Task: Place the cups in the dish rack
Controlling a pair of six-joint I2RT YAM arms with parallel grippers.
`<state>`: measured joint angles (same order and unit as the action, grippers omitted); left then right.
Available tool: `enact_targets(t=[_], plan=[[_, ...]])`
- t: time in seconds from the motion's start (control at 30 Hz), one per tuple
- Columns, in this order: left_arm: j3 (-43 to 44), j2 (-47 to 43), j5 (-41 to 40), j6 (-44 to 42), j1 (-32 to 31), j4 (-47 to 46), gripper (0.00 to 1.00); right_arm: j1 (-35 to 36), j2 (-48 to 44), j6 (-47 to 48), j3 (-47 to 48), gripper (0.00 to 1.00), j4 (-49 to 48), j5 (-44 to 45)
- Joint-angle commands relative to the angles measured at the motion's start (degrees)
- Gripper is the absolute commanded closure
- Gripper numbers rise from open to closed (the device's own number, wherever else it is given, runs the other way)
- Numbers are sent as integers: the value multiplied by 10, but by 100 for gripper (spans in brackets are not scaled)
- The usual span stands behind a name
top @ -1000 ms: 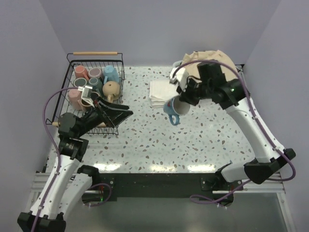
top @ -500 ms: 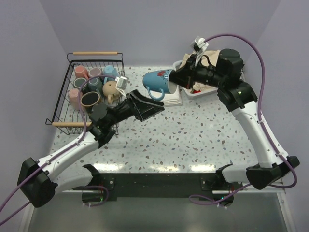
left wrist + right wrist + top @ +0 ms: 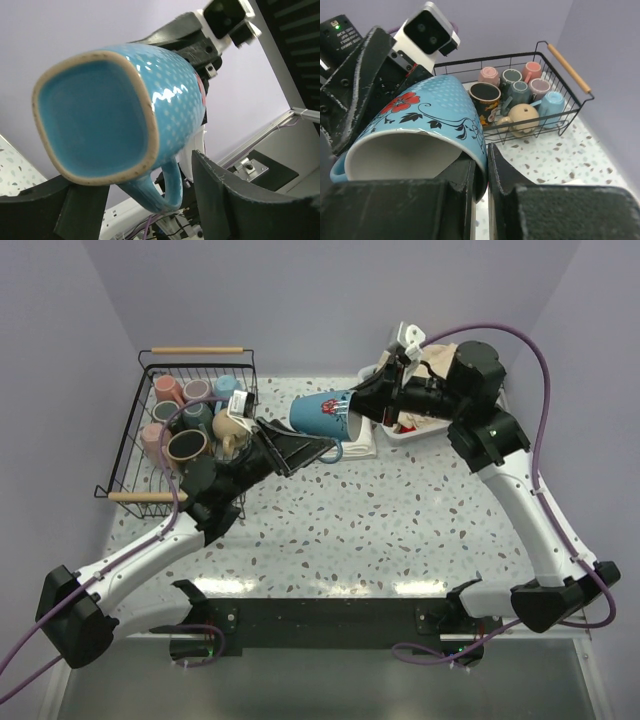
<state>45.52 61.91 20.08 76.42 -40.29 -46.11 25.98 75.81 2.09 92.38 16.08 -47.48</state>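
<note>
A blue cup (image 3: 322, 412) with a red flower hangs on its side above the table's middle. My right gripper (image 3: 366, 405) is shut on its rim, one finger inside and one outside (image 3: 482, 160). My left gripper (image 3: 300, 437) reaches in from the left, its open jaws standing either side of the cup's handle. A gap shows between its right finger (image 3: 225, 200) and the handle. The black wire dish rack (image 3: 135, 430) at the far left holds several cups (image 3: 195, 415), also seen in the right wrist view (image 3: 520, 90).
A white tub with beige cloth (image 3: 440, 360) sits at the back right behind my right arm. A folded white cloth (image 3: 362, 447) lies on the speckled table under the hanging cup. Lavender walls close in on three sides.
My right arm carried the blue cup up and slightly leftward and turned it. My left arm swung out from the rack to meet it, and its jaws have narrowed around the cup's handle.
</note>
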Motion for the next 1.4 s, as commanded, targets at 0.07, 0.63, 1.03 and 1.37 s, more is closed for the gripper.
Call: enact_targets(t=[0.07,0.63,1.03,1.37], plan=[[43,-6,-22,23,0,-47,43,31,-11,238,44,100,110,4],[54,-185,-139,-287,32,318,100,30,-57,203,-9,20,176,35],[155,-199,-492,-419,69,663,100,18,-135,60,-163,1,165,336],[218,-79,-548,-370,249,745,100,-165,-196,-74,-403,1,13,177]])
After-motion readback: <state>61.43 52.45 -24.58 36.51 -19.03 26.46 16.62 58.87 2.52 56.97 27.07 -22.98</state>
